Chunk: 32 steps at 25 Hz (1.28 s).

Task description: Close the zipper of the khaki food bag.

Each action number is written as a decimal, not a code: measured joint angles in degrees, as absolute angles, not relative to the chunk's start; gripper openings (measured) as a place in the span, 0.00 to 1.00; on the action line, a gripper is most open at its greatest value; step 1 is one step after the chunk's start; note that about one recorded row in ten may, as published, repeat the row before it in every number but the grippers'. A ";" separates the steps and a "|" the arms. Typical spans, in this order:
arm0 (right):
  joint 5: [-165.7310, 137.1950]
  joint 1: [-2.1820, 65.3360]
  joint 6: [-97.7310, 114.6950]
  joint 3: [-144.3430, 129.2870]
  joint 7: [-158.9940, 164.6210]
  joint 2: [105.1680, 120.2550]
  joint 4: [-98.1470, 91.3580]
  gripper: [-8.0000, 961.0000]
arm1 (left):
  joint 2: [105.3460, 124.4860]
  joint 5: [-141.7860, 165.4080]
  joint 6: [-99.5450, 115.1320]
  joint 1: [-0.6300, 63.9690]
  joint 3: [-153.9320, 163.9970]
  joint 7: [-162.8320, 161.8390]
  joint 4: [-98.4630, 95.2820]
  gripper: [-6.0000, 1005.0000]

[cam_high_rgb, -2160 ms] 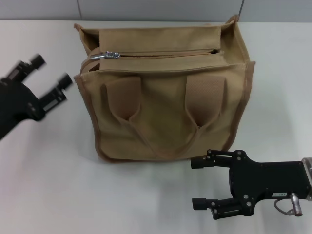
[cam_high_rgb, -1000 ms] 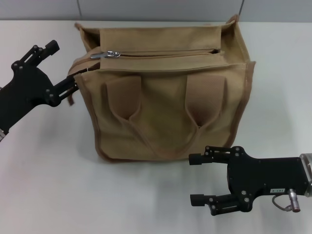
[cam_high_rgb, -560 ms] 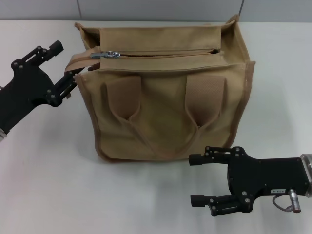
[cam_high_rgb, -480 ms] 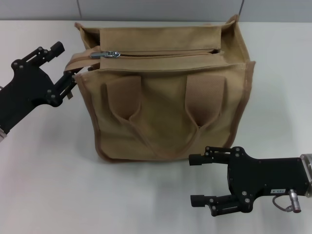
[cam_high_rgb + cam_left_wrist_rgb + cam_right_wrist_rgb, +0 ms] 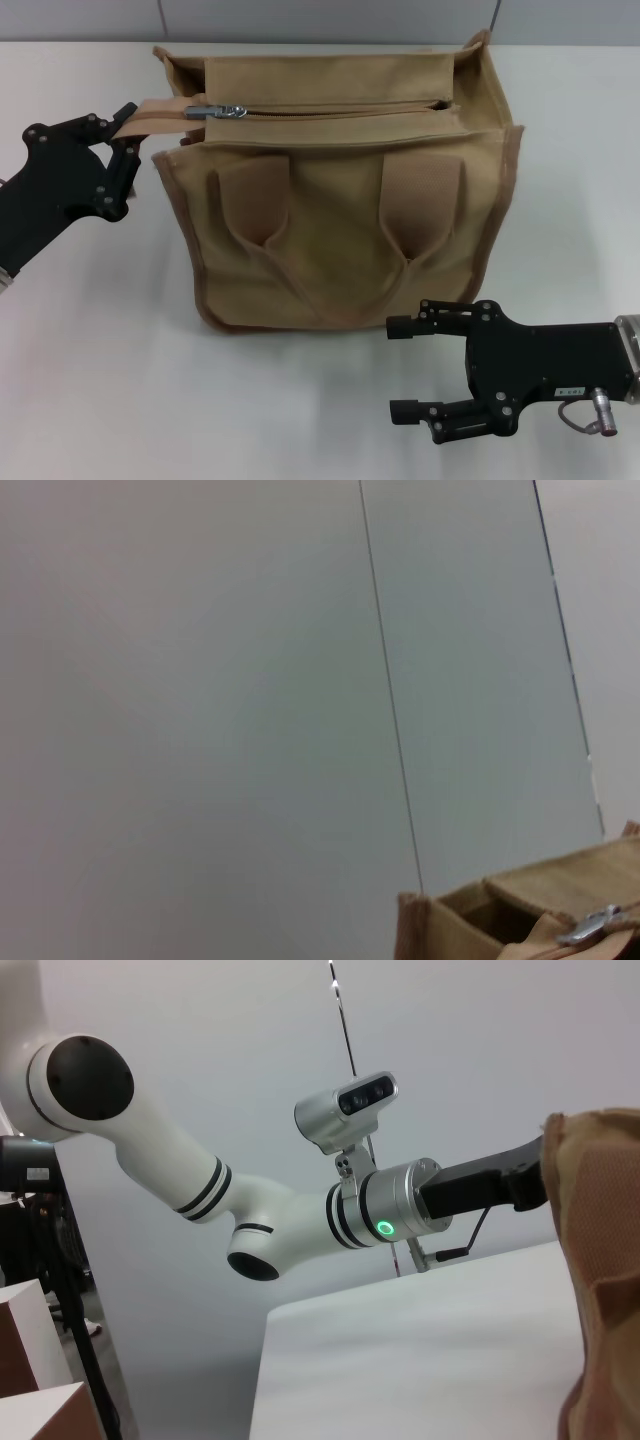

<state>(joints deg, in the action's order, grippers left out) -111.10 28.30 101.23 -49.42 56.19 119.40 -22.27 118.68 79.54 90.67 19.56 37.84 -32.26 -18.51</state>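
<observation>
Upper left, the left gripper (image 5: pixel 122 135) pinches the zipper (image 5: pixel 330 108) tape's end, anchoring the khaki food bag (image 5: pixel 340 190); the right gripper (image 5: pixel 412 368), fingers spread, waits lower right.

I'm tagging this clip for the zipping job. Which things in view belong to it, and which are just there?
Part of the job:
- khaki food bag
- zipper, with its pull tab at the bag's left end
- left gripper, shut on the tape end beside the pull tab
- right gripper, open, on the table in front of the bag

Just there:
- white table
- grey wall
</observation>
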 joint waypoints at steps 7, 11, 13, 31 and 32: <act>-104.69 27.66 106.57 -49.31 56.20 119.42 -22.23 0.85 | 118.81 76.36 94.07 20.36 37.55 -31.47 -16.45 0.06; -100.96 27.41 109.22 -49.30 56.20 119.38 -22.19 0.85 | 118.82 74.39 94.57 20.75 37.84 -29.08 -14.65 0.03; -97.88 27.44 110.67 -49.30 56.91 119.37 -21.64 0.85 | 118.83 74.37 94.80 20.83 37.92 -28.90 -14.43 0.03; -88.00 38.59 106.65 -49.89 97.51 118.28 -28.74 0.85 | 118.92 74.26 98.86 21.83 37.63 -28.67 -12.65 0.03; -89.09 39.96 104.95 -50.02 101.97 117.99 -29.15 0.85 | 118.92 74.26 98.92 21.83 37.62 -28.66 -12.65 0.03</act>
<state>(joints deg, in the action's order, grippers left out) -89.09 39.96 104.95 -50.02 101.97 117.99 -29.15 118.92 74.26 98.92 21.83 37.62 -28.66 -12.65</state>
